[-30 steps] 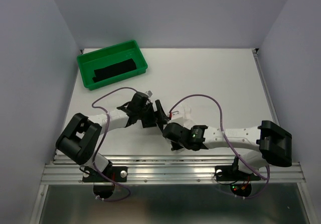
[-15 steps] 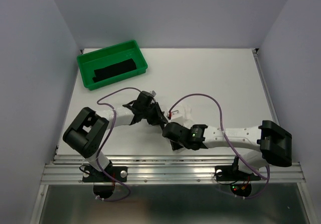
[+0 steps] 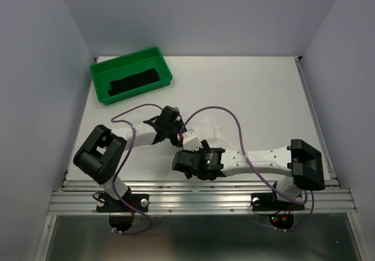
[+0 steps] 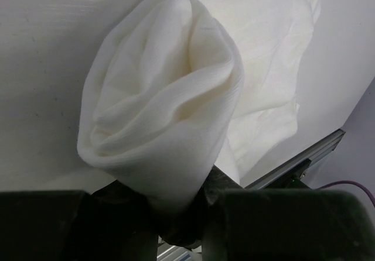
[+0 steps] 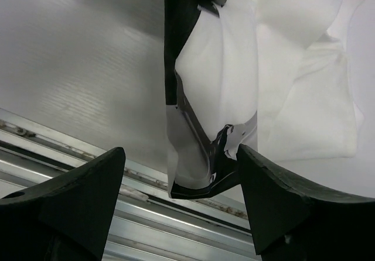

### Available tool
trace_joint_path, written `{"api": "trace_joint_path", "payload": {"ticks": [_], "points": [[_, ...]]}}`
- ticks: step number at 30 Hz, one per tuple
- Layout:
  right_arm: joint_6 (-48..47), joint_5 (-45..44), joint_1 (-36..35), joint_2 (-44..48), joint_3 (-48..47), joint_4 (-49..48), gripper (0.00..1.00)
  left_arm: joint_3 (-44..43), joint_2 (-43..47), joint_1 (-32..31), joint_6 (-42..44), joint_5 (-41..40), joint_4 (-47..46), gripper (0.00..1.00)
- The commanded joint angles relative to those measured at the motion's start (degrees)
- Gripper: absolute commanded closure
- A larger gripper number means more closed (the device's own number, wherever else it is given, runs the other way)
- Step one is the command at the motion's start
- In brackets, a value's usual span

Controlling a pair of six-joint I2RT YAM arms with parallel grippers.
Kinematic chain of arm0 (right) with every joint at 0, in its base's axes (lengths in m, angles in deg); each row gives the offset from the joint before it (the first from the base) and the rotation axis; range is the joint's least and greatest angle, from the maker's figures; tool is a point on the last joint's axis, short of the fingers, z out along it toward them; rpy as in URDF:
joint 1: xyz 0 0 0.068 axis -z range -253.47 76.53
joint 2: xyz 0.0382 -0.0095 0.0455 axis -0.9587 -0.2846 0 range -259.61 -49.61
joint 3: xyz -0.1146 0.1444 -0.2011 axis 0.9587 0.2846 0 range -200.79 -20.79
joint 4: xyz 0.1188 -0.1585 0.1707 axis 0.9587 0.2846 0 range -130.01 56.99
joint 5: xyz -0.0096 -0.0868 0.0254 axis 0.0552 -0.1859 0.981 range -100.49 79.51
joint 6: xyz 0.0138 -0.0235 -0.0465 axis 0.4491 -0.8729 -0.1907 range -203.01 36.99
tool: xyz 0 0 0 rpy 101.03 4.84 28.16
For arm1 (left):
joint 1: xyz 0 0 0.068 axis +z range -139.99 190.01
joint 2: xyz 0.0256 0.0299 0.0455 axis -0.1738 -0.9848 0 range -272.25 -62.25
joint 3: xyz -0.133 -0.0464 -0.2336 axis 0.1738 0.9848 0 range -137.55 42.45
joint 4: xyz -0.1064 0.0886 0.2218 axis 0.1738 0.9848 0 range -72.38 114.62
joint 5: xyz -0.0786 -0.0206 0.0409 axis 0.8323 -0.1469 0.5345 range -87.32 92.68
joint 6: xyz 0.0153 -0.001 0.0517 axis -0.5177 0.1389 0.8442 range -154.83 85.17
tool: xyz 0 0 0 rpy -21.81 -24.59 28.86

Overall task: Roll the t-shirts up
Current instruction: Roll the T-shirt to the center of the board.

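The white t-shirt (image 3: pixel 208 129) lies partly rolled near the table's middle front. My left gripper (image 3: pixel 177 136) is shut on the rolled end, and in the left wrist view that roll (image 4: pixel 167 103) fills the frame, pinched at its base between the dark jaws (image 4: pixel 176 217). My right gripper (image 3: pixel 185 159) stands open just in front of it, holding nothing. In the right wrist view its wide-apart fingertips (image 5: pixel 94 196) frame the left gripper's finger (image 5: pixel 176 50) and the white t-shirt (image 5: pixel 304 79). The black t-shirt (image 3: pixel 135 82) lies rolled in the green tray.
The green tray (image 3: pixel 126 59) sits at the table's back left corner. A metal rail (image 3: pixel 199 194) runs along the near edge, right under my right gripper (image 5: pixel 181 182). Purple cables loop over both arms. White walls enclose the table.
My left gripper has closed on the white shirt's roll. My right gripper has opened, let go of the shirt and risen a little.
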Motion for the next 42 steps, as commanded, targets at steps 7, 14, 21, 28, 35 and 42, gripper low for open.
{"api": "trace_joint_path", "payload": {"ticks": [7, 14, 21, 28, 35, 42], "points": [[0.7, -12.6, -4.9, -11.1, -4.2, 7.3, 0.16, -2.6, 1.3, -0.3, -0.1, -1.6, 2.5, 1.0], [1.5, -15.8, -4.9, -15.3, -1.9, 5.2, 0.41, -2.7, 1.5, -0.2, 0.1, -1.7, 2.5, 1.0], [1.9, -12.6, -2.8, -10.3, 3.8, -2.2, 0.91, -2.0, 4.2, -0.2, 2.2, -1.4, 2.5, 0.97], [-4.2, 0.4, 1.7, 3.3, 13.2, -16.4, 0.99, -4.5, 6.8, -0.1, 4.7, -3.3, 7.6, 0.38], [-5.7, 16.6, 7.6, 13.1, 19.9, -27.0, 0.99, -8.8, 10.5, 0.6, 6.7, -7.3, 14.6, 0.36], [-4.2, 27.8, 13.1, 16.4, 24.8, -33.0, 0.99, -12.5, 14.6, 1.1, 7.3, -11.2, 18.9, 0.36]]}}
